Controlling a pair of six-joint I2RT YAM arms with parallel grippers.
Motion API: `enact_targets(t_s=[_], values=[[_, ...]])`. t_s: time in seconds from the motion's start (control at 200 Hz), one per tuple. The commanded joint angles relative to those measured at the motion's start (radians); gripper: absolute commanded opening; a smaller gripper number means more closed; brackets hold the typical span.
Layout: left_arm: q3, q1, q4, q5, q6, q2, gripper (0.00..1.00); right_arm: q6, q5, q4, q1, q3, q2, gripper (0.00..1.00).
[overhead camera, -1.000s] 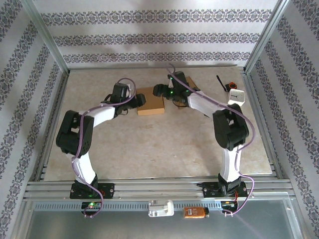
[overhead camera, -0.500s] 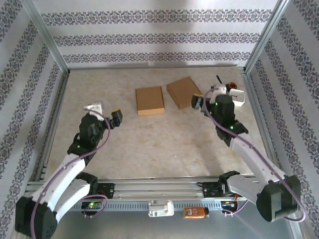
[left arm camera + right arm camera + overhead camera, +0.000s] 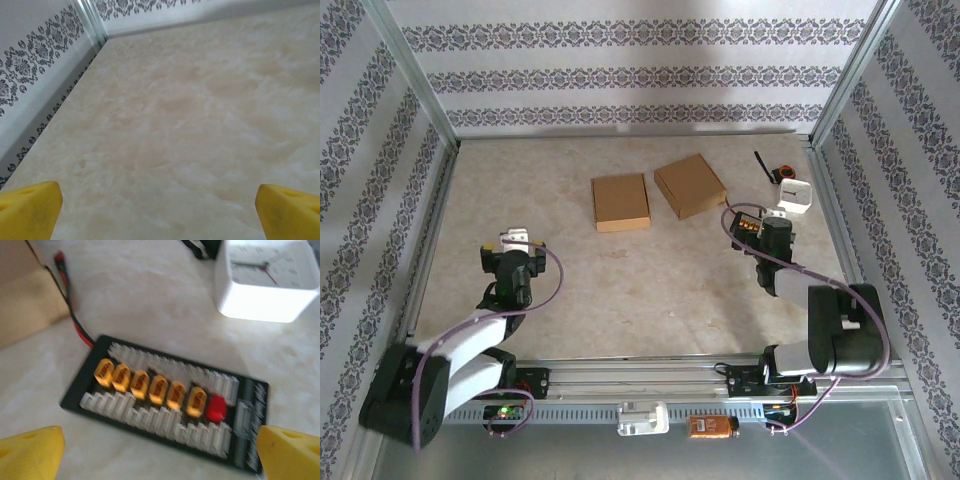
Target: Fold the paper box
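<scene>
**Both arms low at the near side, jaws wide — boxes on the far middle of the table**

Surface: beige marble-patterned tabletop (image 3: 620, 290), matte and flat, edged left and right by aluminium frame rails (image 3: 425, 215). White wallpaper with grey damask bands (image 3: 620, 78) covers the three walls.

Task items: a flat brown cardboard box (image 3: 621, 202) lies square-on in the far middle of the table. A second brown cardboard box (image 3: 690, 185) lies just beside it on the right, turned at an angle, with a narrow gap between the two. No gripper touches either box.

Left gripper (image 3: 160, 212): its yellow fingertips (image 3: 30, 207) sit at opposite edges of the wrist view, spread wide, with bare tabletop between them. From above it is near the left rail, well apart from the boxes.

Right gripper (image 3: 160, 452): its yellow pads are wide apart and hold nothing. Under it lies a black connector board with six orange plugs and one red (image 3: 165, 400). A red-and-black wire (image 3: 70, 315) runs from the board's corner toward a cardboard edge. A white square clock (image 3: 262, 282) stands just beyond the board, near the right rail.
</scene>
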Motion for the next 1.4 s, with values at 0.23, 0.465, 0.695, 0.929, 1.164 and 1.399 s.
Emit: enact_targets(t_s=[0.23,0.465,0.695,0.929,1.164,1.399], values=[[0.103,0.260,0.234,0.374,-0.028,0.236,1.00,-0.052,-0.128,0.494,-0.014,-0.084,0.109,0.98],[0.168,0.363,0.136,0.568,-0.054,0.273,1.00,-0.066,-0.110,0.463,-0.002,-0.073,0.101,0.98],[0.061,0.353,0.616,0.682,-0.132,0.508,1.00,-0.070,-0.109,0.461,-0.001,-0.073,0.102,0.98],[0.163,0.290,0.389,0.604,-0.079,0.492,1.00,-0.072,-0.105,0.460,0.003,-0.073,0.101,0.98],[0.148,0.287,0.438,0.591,-0.083,0.503,0.99,-0.072,-0.102,0.460,0.004,-0.072,0.101,0.98],[0.150,0.287,0.438,0.603,-0.079,0.505,0.99,-0.074,-0.101,0.455,0.006,-0.069,0.103,0.98]])
